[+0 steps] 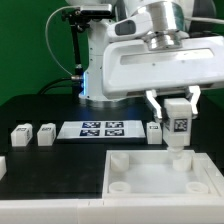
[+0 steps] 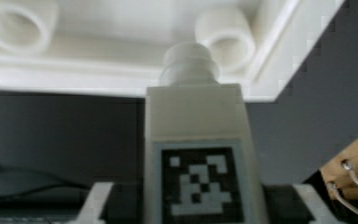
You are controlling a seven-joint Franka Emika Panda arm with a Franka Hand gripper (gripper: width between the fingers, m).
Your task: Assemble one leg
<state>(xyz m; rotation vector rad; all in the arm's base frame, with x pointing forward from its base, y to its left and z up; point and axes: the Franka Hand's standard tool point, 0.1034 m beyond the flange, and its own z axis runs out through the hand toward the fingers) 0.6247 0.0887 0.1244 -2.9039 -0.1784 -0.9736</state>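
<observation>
Your claw [image 1: 176, 118] is clenched on small white square-section plastic leg [image 1: 178, 130], upright, tip at corner socket [image 2: 224, 42] of big white square tray [image 1: 148, 168].

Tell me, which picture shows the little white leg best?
The wrist view: the leg fills the middle, its tag and rounded tip clear, pointing toward a round socket of the white tray. The exterior view shows the leg small, held between the fingers above the tray.

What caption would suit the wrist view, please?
Gripper holds tagged leg, tip at a corner socket of the white tray.
</observation>
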